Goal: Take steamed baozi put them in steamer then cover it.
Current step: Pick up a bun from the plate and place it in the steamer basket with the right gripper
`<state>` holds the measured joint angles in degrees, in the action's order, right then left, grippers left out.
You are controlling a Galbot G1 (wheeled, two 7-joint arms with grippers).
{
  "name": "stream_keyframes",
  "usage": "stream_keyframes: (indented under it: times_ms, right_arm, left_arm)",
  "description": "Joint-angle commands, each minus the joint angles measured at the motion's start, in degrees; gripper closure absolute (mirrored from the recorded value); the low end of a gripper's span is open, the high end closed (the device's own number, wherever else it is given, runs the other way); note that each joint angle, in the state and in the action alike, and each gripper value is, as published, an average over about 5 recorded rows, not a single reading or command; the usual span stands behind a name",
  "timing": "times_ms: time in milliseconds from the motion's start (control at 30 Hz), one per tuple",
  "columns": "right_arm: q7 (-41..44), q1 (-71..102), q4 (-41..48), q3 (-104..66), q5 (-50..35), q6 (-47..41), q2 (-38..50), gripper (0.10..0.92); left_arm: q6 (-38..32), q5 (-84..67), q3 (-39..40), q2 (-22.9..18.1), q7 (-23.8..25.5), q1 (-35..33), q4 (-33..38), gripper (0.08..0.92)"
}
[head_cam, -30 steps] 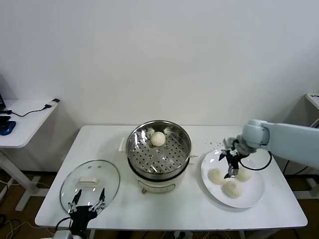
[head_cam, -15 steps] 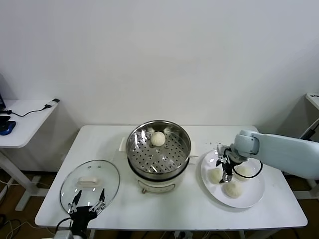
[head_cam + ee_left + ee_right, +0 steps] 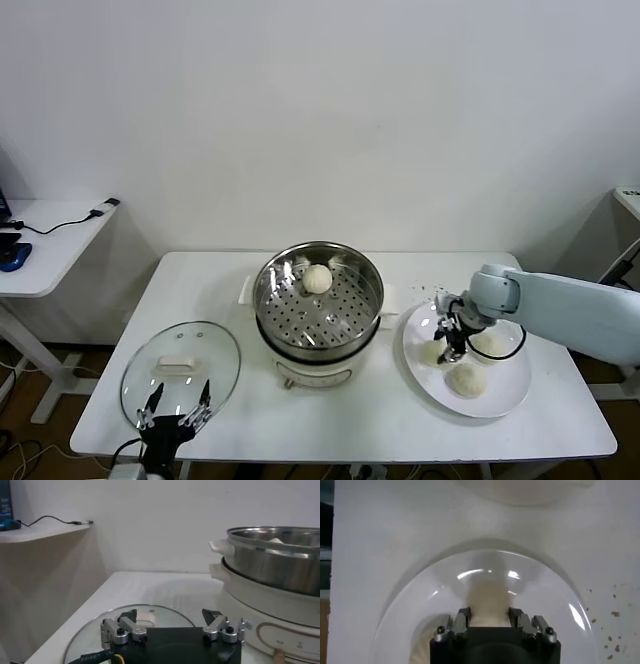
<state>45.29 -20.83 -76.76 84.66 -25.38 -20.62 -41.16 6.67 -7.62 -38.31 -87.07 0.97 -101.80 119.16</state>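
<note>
A: Where is the right gripper (image 3: 452, 340)?

B: Down on the white plate (image 3: 500, 398), jaws spread around the leftmost baozi (image 3: 489, 602). One bun (image 3: 317, 278) sits in the steamer (image 3: 318, 300) already.

A: How should it grasp?

B: Centre the bun between the fingers and close gently so the dough isn't dented, then lift straight up.

A: The left gripper (image 3: 178, 411)?

B: Parked spread over the glass lid (image 3: 150, 372), near left.
</note>
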Motion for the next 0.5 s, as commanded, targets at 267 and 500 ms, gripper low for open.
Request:
stream_keyframes:
  times_ms: [267, 500]
  right_arm:
    - [6.51, -30.31, -1.87, 15.05, -10.38, 3.92, -1.84, 0.498]
    - [9.29, -49.27, -5.01, 19.94, -26.43, 3.21, -11.03, 0.499]
  left_arm:
    - [0.16, 0.01, -0.1, 0.34, 0.02, -0.08, 0.75, 0.177]
    - [0.31, -0.05, 0.4, 0.38, 0.07, 0.31, 1.03, 0.177]
